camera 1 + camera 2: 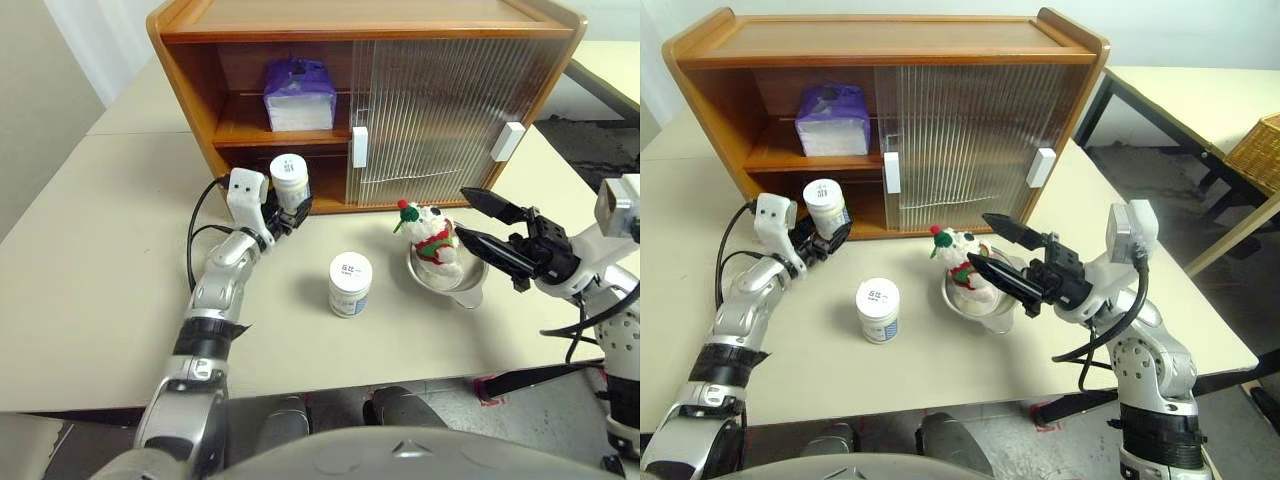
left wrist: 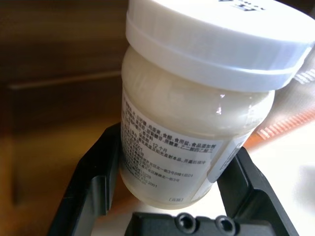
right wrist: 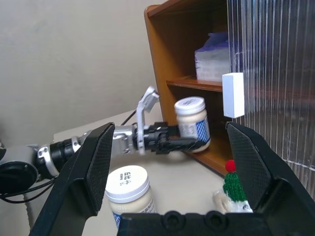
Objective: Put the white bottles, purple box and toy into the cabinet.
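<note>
The large orange-brown wooden cabinet with two shelves stands at the back of the pale table. Its ribbed translucent sliding doors, each with a small white rectangular handle, cover its right half, and its left half stands open. The soft purple-and-lavender tissue box sits on the cabinet's upper shelf, in the open left half, just beside the edge of the nearer door.

The left gripper is clamped on one short white plastic jar with a white screw lid, a black finger on each side of its printed label. It holds the jar upright and clear of the table, right at the front edge of the cabinet's lower shelf, at the open left half.

The second white screw-lid jar stands upright on the table in front of the cabinet, well out from its base and free of both grippers.

The small fluffy white plush toy in a red-and-green outfit and a red-tipped green hat sits in a shiny steel bowl in front of the cabinet's closed doors.

The right gripper hangs in front of the cabinet's right end, just beside the toy, its two black fingers spread wide and holding nothing.
</note>
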Controlling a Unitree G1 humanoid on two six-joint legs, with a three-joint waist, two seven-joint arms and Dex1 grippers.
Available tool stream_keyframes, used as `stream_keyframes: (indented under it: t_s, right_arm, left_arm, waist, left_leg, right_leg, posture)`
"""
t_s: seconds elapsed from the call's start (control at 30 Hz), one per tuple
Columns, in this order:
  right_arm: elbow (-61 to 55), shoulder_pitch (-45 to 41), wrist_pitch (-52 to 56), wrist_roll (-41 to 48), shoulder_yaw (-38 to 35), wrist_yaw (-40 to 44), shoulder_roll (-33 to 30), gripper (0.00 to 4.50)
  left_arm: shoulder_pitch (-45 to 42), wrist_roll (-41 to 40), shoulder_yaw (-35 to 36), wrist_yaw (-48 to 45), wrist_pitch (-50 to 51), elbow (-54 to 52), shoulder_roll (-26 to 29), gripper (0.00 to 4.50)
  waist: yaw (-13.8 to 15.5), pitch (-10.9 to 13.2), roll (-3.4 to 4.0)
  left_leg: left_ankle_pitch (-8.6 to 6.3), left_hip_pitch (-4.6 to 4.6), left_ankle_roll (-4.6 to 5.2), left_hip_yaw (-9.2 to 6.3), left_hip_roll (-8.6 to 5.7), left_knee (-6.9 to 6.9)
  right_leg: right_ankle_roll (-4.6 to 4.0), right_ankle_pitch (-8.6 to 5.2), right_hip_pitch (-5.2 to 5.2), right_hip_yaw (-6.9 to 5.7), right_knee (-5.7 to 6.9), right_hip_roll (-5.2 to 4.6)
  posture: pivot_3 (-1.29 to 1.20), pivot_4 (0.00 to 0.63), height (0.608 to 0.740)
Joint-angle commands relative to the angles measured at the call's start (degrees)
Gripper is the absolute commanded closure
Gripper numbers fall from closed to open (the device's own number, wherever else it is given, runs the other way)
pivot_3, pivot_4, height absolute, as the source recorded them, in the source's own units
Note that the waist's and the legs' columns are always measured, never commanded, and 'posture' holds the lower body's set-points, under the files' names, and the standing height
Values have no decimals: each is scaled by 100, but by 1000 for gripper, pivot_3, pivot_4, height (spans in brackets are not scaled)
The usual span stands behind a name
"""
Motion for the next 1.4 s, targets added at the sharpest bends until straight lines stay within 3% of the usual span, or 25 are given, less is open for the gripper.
stream_keyframes:
  t_s: [0.03,0.8,1.4]
  right_arm:
    - [-143,52,6,14,-44,-55,-23,0]
    - [-361,266,-38,86,-75,-248,16,0]
    - [-599,543,8,84,-125,-293,-123,0]
  left_arm:
    - [-297,140,15,268,-87,347,-103,1325]
    - [-1810,199,207,420,-887,2982,-184,1325]
    - [-2258,242,308,370,-1612,4180,-122,1325]
  waist:
    - [-24,2,-2]
    - [-156,32,-35]
    - [-330,58,-63]
  left_leg:
    - [0,0,1,6,-1,0]
    - [0,-2,5,15,-8,1]
    - [8,-12,18,16,-23,12]
  right_leg:
    - [5,1,0,-1,-2,0]
    - [36,2,-2,7,-5,-3]
    - [51,2,-1,8,-6,-6]
  posture:
    - [-257,57,740]
    - [-284,61,740]
    - [-313,55,740]
